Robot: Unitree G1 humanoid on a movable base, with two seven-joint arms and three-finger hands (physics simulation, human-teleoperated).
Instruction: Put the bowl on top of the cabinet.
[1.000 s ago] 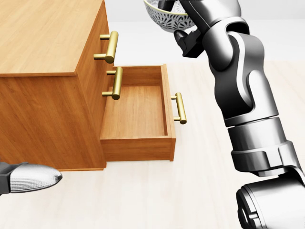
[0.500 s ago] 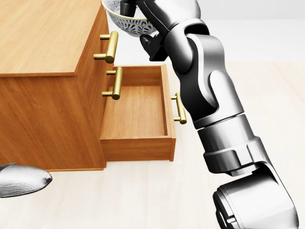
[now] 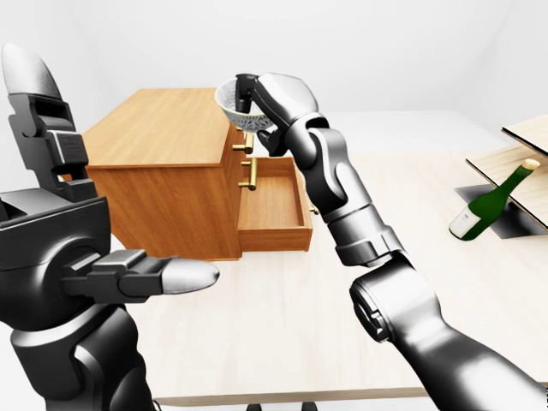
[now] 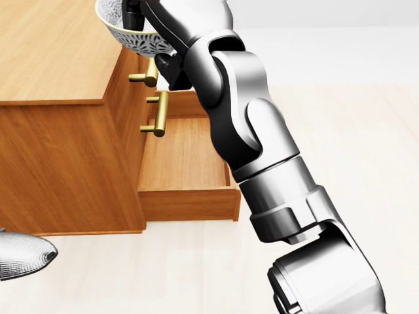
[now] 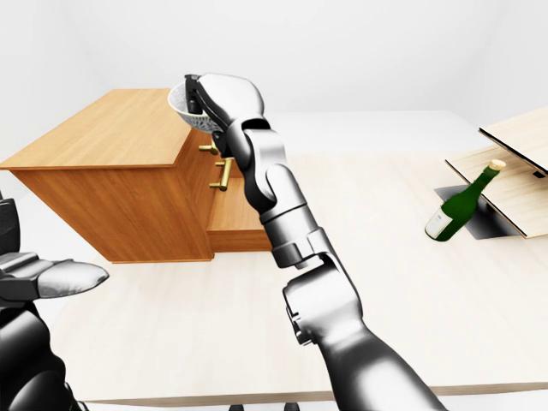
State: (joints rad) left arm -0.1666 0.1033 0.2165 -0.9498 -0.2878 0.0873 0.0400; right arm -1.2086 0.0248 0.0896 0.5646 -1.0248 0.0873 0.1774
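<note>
While the right hand [image 3: 272, 96] gripped the bowl [image 3: 233, 106] by its rim, fingers closed over the lip, the bowl hung above the right edge of the cabinet [image 3: 158, 128], partly over the wooden top and partly over the brass handles [image 4: 152, 62] and the open drawer [image 3: 272, 201] below. To do this step well, the bowl needed carrying farther left until its whole foot was over the top, then lowering level and releasing only once it sat flat, well in from that edge. Being round, it had no long axis; its mouth faced up, seemingly tipped a little, though the hand hid part of it. The left hand [image 3: 137, 276] waited low at the near left, fingers spread and empty.
</note>
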